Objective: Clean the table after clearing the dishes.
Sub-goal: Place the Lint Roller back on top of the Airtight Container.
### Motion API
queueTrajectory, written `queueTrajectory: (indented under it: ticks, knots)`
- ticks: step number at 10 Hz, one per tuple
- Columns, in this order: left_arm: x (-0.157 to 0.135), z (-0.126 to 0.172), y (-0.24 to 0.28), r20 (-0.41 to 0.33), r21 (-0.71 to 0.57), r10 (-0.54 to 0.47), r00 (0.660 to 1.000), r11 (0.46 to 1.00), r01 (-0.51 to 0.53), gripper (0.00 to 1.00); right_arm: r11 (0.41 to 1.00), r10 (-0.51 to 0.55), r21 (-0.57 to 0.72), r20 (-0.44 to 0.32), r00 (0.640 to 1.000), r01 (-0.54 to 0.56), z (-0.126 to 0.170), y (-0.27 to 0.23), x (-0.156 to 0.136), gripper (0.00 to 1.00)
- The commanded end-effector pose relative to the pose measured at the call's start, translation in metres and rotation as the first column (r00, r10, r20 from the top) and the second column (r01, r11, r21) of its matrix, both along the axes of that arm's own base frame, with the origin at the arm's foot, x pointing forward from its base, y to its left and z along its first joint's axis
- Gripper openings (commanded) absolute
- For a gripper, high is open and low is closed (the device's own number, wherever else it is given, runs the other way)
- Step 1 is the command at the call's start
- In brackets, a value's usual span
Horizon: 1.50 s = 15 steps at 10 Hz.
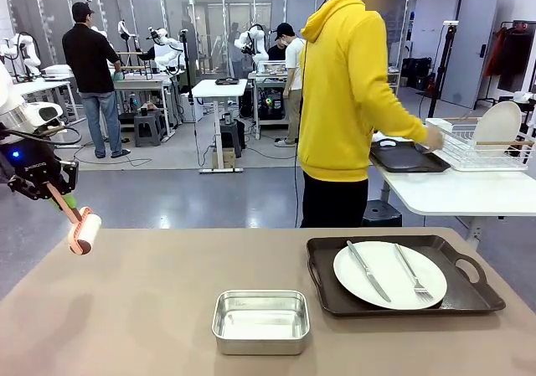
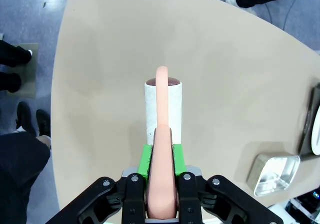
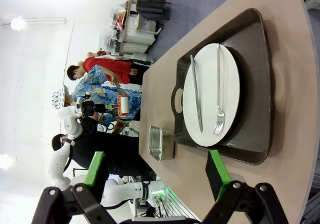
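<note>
Spanning the whole foreground, tan bench (image 1: 167, 309) carries one set of dishes on its right half.

Person (image 1: 343, 100) in yellow hoodie stands past far edge, turned to white side table (image 1: 452, 193), one hand (image 1: 434, 141) at its wire rack (image 1: 481, 151).

2nd tray (image 1: 408, 160), dark, lies on that side table next to rack. 2nd plate (image 1: 497, 126) stands upright in rack.

On bench: dark handled tray (image 1: 316, 263), right of centre. Round white plate (image 1: 356, 280) sits in it. Steel pan (image 1: 260, 344) just left of tray, nearer the robot's side, not touching it.

Lint roller (image 1: 84, 232), white roll w/ pink handle, hangs by the bench's far left corner. Wrist cam looks down on the roll (image 2: 150, 109) over bare top. Contact w/ surface: none.

Left fingers (image 2: 145, 160) are clamped on the pink handle, green pads on either side.

Right fingers (image 3: 217, 169) are spread wide w/ nothing between, held off the bench's right end, facing tray.

Knife (image 1: 368, 270) and fork (image 1: 412, 270) lie on plate, side by side, apart, knife to the left.
</note>
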<state>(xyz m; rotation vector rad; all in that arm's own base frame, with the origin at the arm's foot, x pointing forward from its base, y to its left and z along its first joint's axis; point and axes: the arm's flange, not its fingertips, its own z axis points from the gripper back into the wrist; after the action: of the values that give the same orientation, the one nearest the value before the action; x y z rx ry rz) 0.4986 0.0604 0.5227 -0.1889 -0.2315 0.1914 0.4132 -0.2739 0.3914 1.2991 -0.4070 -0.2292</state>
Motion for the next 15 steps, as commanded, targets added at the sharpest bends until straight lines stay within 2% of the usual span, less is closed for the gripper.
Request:
queueTrajectory:
  ticks: [1, 2, 3, 5, 6, 7, 8, 9, 10, 11, 12, 13, 15]
  knots:
    - [0.008, 0.019, -0.024, 0.038, 0.089, -0.145, 0.989, 0.986, 0.141, 0.21, 1.0, 0.004, 0.003, 0.008, 1.0, -0.004, 0.004, 0.001, -0.002, 1.0]
    - [0.018, 0.033, -0.059, 0.039, 0.162, -0.31, 0.95, 0.94, 0.3, 0.21, 1.0, 0.004, 0.003, 0.008, 1.0, -0.004, 0.004, 0.001, -0.002, 1.0]
    - [0.025, 0.04, -0.096, 0.024, 0.215, -0.452, 0.892, 0.874, 0.437, 0.21, 1.0, 0.004, 0.003, 0.008, 1.0, -0.004, 0.004, 0.001, -0.002, 1.0]
    - [0.01, 0.054, -0.157, -0.055, 0.275, -0.702, 0.71, 0.673, 0.687, 0.21, 1.0, 0.004, 0.003, 0.008, 1.0, -0.004, 0.004, 0.001, -0.002, 1.0]
    - [-0.006, 0.058, -0.184, -0.051, 0.283, -0.776, 0.629, 0.593, 0.754, 0.21, 1.0, 0.004, 0.003, 0.008, 1.0, -0.004, 0.004, 0.001, -0.002, 1.0]
    - [-0.021, 0.056, -0.208, -0.062, 0.291, -0.844, 0.533, 0.496, 0.818, 0.21, 1.0, 0.004, 0.003, 0.008, 1.0, -0.004, 0.004, 0.001, -0.002, 1.0]
    - [-0.034, 0.05, -0.23, -0.076, 0.298, -0.911, 0.406, 0.368, 0.881, 0.21, 1.0, 0.004, 0.003, 0.008, 1.0, -0.004, 0.004, 0.001, -0.002, 1.0]
    - [-0.047, 0.046, -0.252, -0.032, 0.297, -0.956, 0.292, 0.27, 0.916, 0.21, 1.0, 0.004, 0.003, 0.008, 1.0, -0.004, 0.004, 0.001, -0.002, 1.0]
    - [-0.058, 0.038, -0.28, -0.013, 0.29, -0.981, 0.192, 0.18, 0.94, 0.21, 1.0, 0.004, 0.003, 0.008, 1.0, -0.004, 0.004, 0.001, -0.002, 1.0]
    - [-0.065, 0.033, -0.3, -0.02, 0.249, -0.989, 0.145, 0.135, 0.959, 0.21, 1.0, 0.004, 0.003, 0.008, 1.0, -0.004, 0.004, 0.001, -0.002, 1.0]
    - [-0.075, 0.026, -0.319, -0.019, 0.219, -0.998, 0.054, 0.049, 0.975, 0.21, 1.0, 0.004, 0.003, 0.008, 1.0, -0.004, 0.004, 0.001, -0.002, 1.0]
    - [-0.088, 0.018, -0.334, -0.042, 0.189, -0.999, -0.008, -0.016, 0.982, 0.21, 1.0, 0.004, 0.003, 0.008, 1.0, -0.004, 0.004, 0.001, -0.002, 1.0]
    - [-0.115, 0.015, -0.353, -0.056, 0.173, -0.992, -0.114, -0.122, 0.977, 0.21, 1.0, 0.004, 0.003, 0.008, 1.0, -0.004, 0.004, 0.001, -0.002, 1.0]
